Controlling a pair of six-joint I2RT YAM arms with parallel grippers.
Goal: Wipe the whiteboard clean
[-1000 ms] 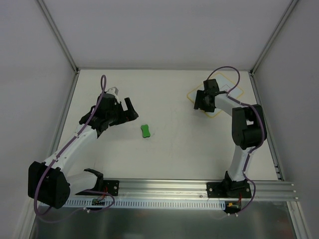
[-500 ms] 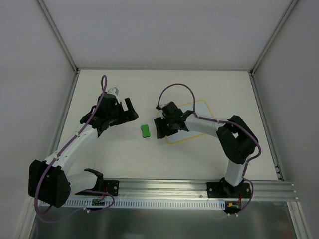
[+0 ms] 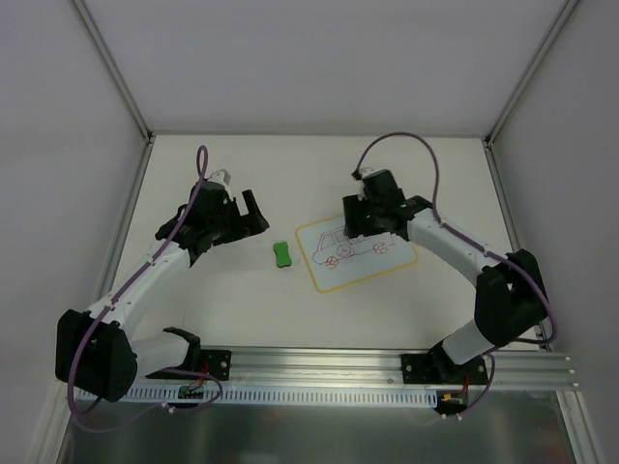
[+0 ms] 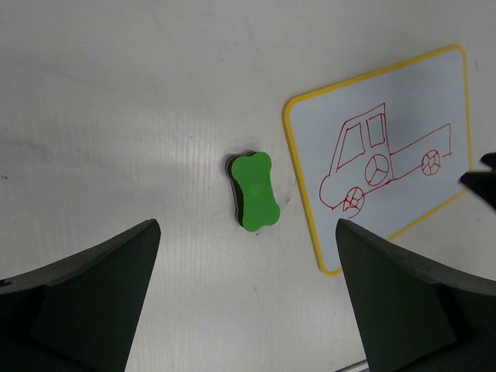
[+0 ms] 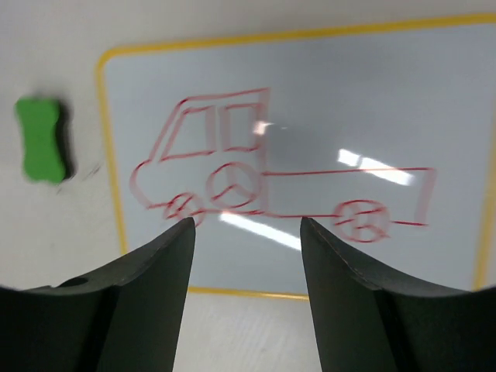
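You see the whiteboard flat on a white table between pale walls; left gripper and right gripper gape empty.

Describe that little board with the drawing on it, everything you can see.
The whiteboard is a small flat white rectangle, glossy, with rounded corners and a thin yellow border. A red line drawing of a truck fills it, unerased. It lies skewed on the table, beside the green eraser but apart from it. The right gripper hangs open over its far edge.
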